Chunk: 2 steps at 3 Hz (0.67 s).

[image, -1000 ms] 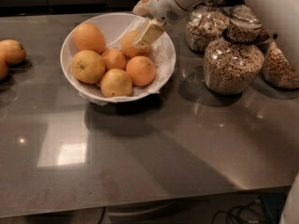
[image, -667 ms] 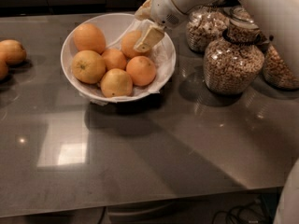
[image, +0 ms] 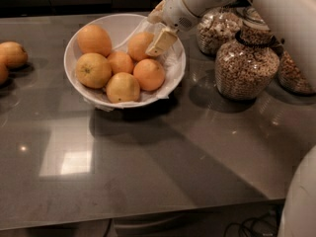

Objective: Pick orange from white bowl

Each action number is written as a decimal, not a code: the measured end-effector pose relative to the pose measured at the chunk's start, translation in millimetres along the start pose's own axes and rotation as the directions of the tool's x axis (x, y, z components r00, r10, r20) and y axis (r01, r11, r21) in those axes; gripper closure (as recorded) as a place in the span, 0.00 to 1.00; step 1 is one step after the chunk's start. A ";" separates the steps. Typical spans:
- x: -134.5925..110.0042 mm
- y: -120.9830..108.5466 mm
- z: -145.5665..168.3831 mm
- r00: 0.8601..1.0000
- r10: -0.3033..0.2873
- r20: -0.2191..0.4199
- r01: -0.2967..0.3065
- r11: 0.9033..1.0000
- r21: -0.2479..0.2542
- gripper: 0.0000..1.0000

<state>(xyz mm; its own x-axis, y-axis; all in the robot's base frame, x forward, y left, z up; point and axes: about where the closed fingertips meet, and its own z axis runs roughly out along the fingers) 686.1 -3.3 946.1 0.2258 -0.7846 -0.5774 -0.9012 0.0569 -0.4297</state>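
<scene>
The white bowl [image: 79,38] lined with crinkled paper stands at the back left of the grey table and holds several oranges. My gripper [image: 159,43] reaches down from the upper right over the bowl's right rim. It sits against the right side of the deep-orange orange [image: 138,44] at the back right of the pile. A larger, paler orange with a dark stem dot [image: 93,69] lies at the left, and a yellowish one [image: 122,87] at the front. Another deep-orange one [image: 149,74] lies just below the gripper.
Glass jars of cereal [image: 245,65] stand close to the right of the bowl, under my arm. Two loose oranges [image: 12,54] lie at the table's far left edge. The table's front edge [image: 148,214] runs along the bottom.
My gripper has shifted slightly down and to the right, so more of the back-right orange shows. The bowl and the other oranges have not moved.
</scene>
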 end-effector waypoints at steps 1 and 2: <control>3.1 -6.4 8.3 1.000 -0.017 -0.013 0.016 1.000 -0.005 0.34; 4.7 -6.0 17.0 0.999 -0.027 -0.022 0.026 0.999 -0.022 0.34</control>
<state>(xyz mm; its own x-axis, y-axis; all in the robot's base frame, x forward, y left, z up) 698.8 3.2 934.2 0.2417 -0.7992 -0.5503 -0.9028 0.0226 -0.4294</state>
